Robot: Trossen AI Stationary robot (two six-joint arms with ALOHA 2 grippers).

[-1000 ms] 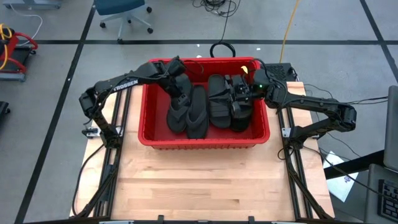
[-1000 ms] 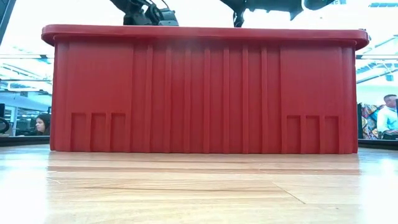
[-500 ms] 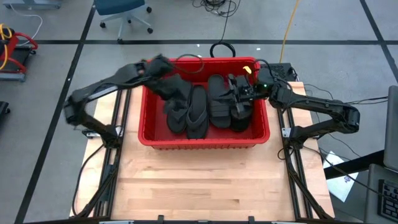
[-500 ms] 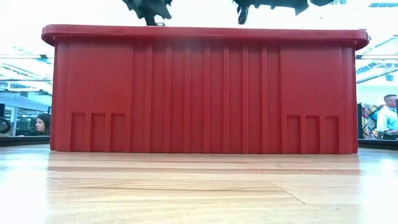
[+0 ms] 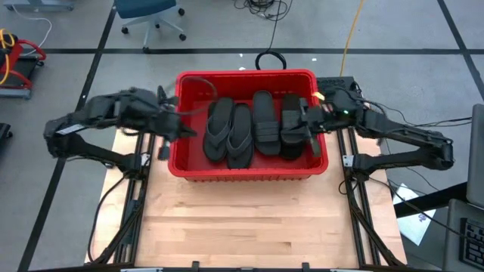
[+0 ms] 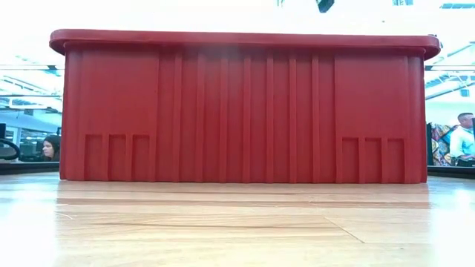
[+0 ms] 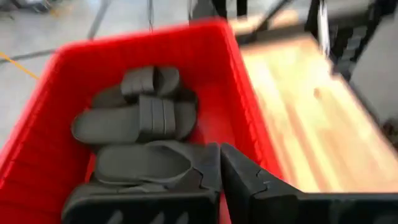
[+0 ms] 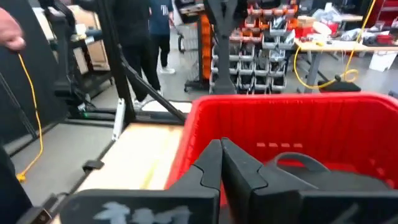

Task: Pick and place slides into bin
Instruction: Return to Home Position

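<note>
Left claw clenched on nothing, right at the left wall of the red bin. Right claw likewise pressed shut and empty, hovering just inside the right wall. On the bin's floor, black slides side by side: thong flip-flops leftward, band-strapped ones rightward. Underneath, pale wooden counter. Beyond, one person past the bin's one end, a second person past the other, racks of small parts drawers farther back.
</note>
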